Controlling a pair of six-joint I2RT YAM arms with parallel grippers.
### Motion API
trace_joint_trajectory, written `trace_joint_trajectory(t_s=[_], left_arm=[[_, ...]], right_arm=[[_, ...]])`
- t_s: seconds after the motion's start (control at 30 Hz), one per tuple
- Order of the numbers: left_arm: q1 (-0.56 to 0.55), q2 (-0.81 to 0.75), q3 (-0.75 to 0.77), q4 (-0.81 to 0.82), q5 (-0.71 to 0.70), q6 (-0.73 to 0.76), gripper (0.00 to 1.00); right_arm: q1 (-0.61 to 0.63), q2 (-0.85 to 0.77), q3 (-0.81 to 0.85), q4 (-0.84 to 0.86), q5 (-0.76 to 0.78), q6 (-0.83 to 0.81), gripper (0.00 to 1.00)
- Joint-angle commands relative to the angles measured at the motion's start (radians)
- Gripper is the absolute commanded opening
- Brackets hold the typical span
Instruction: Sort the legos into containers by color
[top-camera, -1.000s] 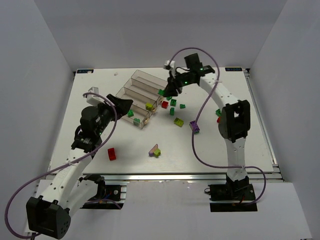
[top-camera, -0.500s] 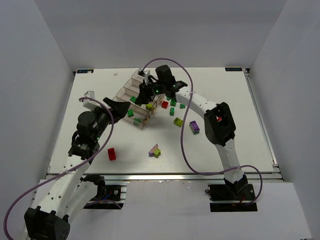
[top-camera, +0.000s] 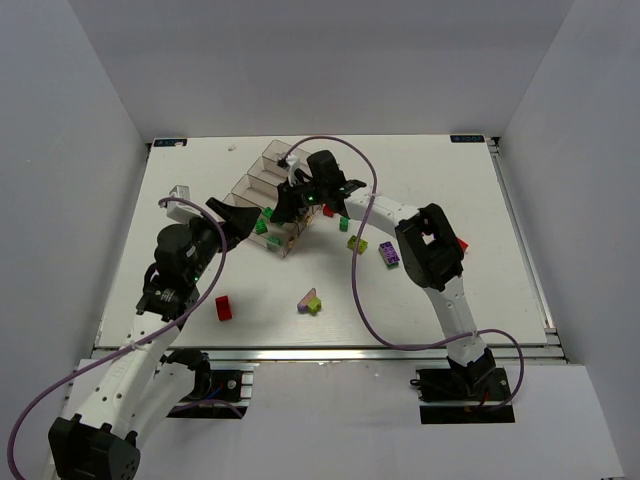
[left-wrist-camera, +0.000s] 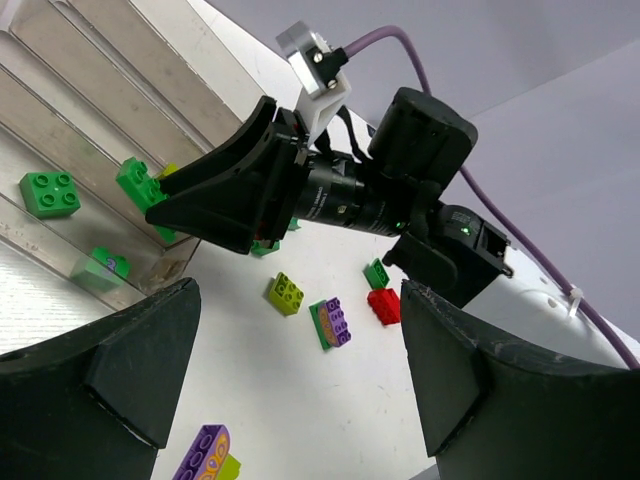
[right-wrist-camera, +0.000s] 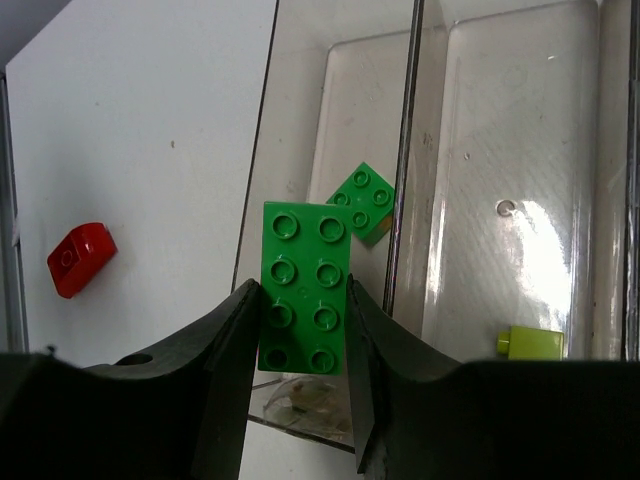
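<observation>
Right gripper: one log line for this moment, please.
right gripper: shut on green brick | position: above bins | left gripper: open, empty

Top, left edges cut off bins (right-wrist-camera: 500, 120); bottom edge cuts purple-lime brick (left-wrist-camera: 205, 455); from above, right tool (top-camera: 284, 207) covers bin ends.

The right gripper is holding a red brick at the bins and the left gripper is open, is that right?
Not quite: the brick in the right gripper is green, not red, as the right wrist view shows. It is held at the bins, and the left gripper is open.
</observation>
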Motion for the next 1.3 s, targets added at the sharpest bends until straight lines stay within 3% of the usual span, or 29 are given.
trace_joint_trajectory(t_s=[0.0,0.1,0.27,0.4,0.57,0.63,0.67,0.73,0.77,0.9,0.93,1.07,1.1,1.13,1.27], left_arm=[[0.002,-0.015,-0.005,0.006,-0.01,-0.01,0.9],[0.002,-0.006,0.002,-0.003,-0.007,-0.002,0.9],[0.002,0.006,0.0,0.009,0.002,-0.011,0.9],[0.002,0.008,-0.006,0.013,0.002,-0.013,0.88],[0.002,0.037,0.003,0.007,0.024,-0.013,0.77],[0.002,0.057,0.009,0.013,0.043,-0.011,0.69],[0.001,0.067,0.015,0.016,0.051,-0.01,0.55],[0.002,0.106,0.041,0.018,0.07,-0.004,0.41],[0.002,0.121,0.052,0.02,0.095,-0.001,0.28],[-0.03,0.228,0.107,0.052,0.157,0.019,0.05],[-0.045,0.283,0.145,0.047,0.156,0.044,0.04],[-0.142,0.456,0.274,0.006,0.134,0.104,0.12],[-0.175,0.535,0.337,-0.029,0.116,0.122,0.25],[-0.191,0.535,0.369,-0.043,0.113,0.13,0.32],[-0.266,0.774,0.55,-0.141,0.061,0.173,0.52]], right_arm=[[0.003,-0.006,-0.021,0.046,0.008,-0.031,0.21],[0.007,-0.008,-0.026,0.039,0.003,-0.054,0.27],[0.009,-0.008,-0.03,0.022,-0.009,-0.084,0.46],[0.007,-0.01,-0.023,0.003,-0.024,-0.085,0.51],[0.004,-0.014,0.028,-0.055,-0.066,-0.121,0.56],[0.0,-0.019,0.078,-0.102,-0.085,-0.128,0.55],[-0.011,-0.022,0.098,-0.122,-0.096,-0.13,0.54],[-0.026,-0.045,0.152,-0.173,-0.13,-0.137,0.48],[-0.051,-0.055,0.163,-0.188,-0.148,-0.16,0.46],[-0.126,-0.138,0.155,-0.277,-0.222,-0.257,0.36],[-0.141,-0.166,0.151,-0.335,-0.222,-0.28,0.33],[-0.268,-0.236,0.076,-0.44,-0.195,-0.321,0.35],[-0.322,-0.275,0.053,-0.449,-0.173,-0.318,0.45],[-0.348,-0.298,0.025,-0.449,-0.162,-0.32,0.48],[-0.459,-0.393,-0.084,-0.506,-0.067,-0.383,0.63]])
